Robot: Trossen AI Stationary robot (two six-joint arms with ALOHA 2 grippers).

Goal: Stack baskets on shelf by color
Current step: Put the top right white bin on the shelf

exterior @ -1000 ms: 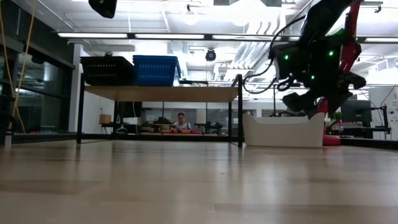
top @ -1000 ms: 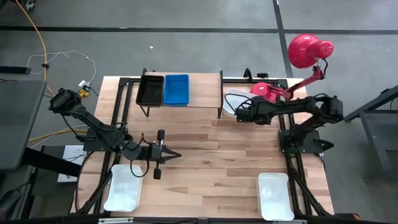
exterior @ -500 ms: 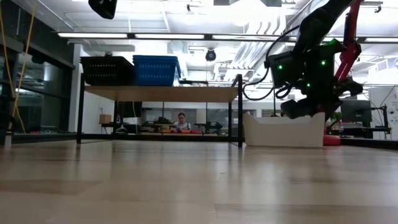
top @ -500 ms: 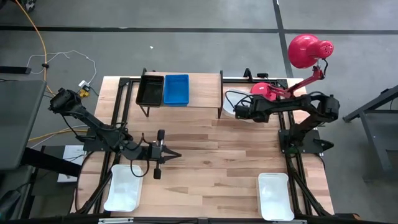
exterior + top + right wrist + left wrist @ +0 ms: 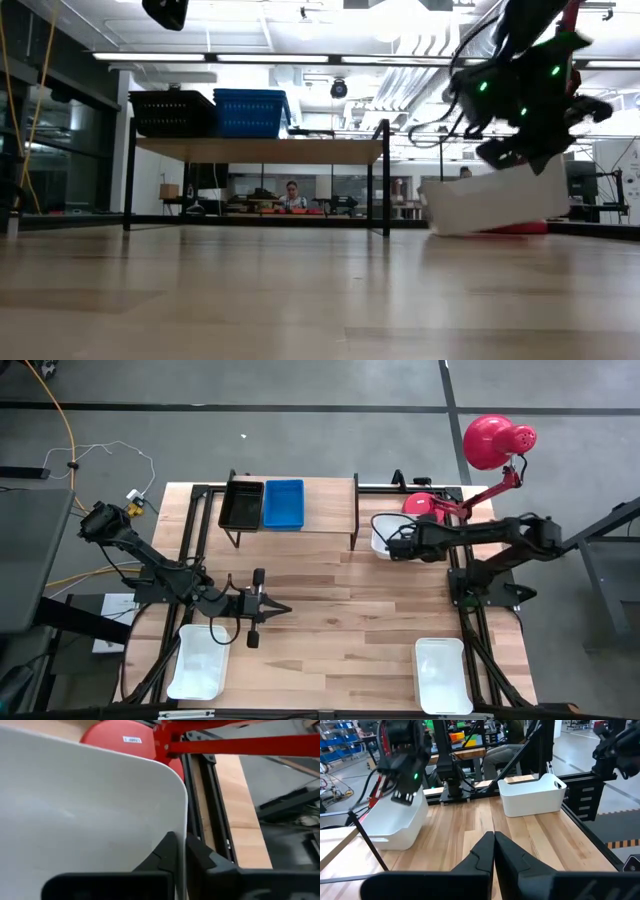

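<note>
A black basket [image 5: 242,503] and a blue basket [image 5: 283,503] stand side by side on the shelf [image 5: 325,510] at the far side. Right of the shelf is a white basket [image 5: 381,530], tilted in the low view [image 5: 490,205], with my right gripper [image 5: 393,546] shut on its wall. My left gripper [image 5: 272,608] is shut and touches nothing, hovering over the table's left middle. Two more white baskets [image 5: 197,662] [image 5: 441,675] rest on their bottoms at the near edge. My right gripper pinches the white basket's side wall [image 5: 183,827] close to a rounded corner, one finger [image 5: 165,854] inside and one [image 5: 202,857] outside. The fingers come over the rim from above, slanting from the table's right. The basket hangs tilted, held side raised, its low corner [image 5: 436,230] at the table.
A red lamp [image 5: 497,440] with its red base [image 5: 425,503] stands just behind and right of the held basket. The shelf's black leg [image 5: 385,180] is left of it. Bare tabletop lies between the shelf and the near baskets.
My right gripper has come down over the white basket's wall and shut on it while moving toward the table's right edge and up. The basket has slid right, away from the shelf, and tipped, its held side lifted.
</note>
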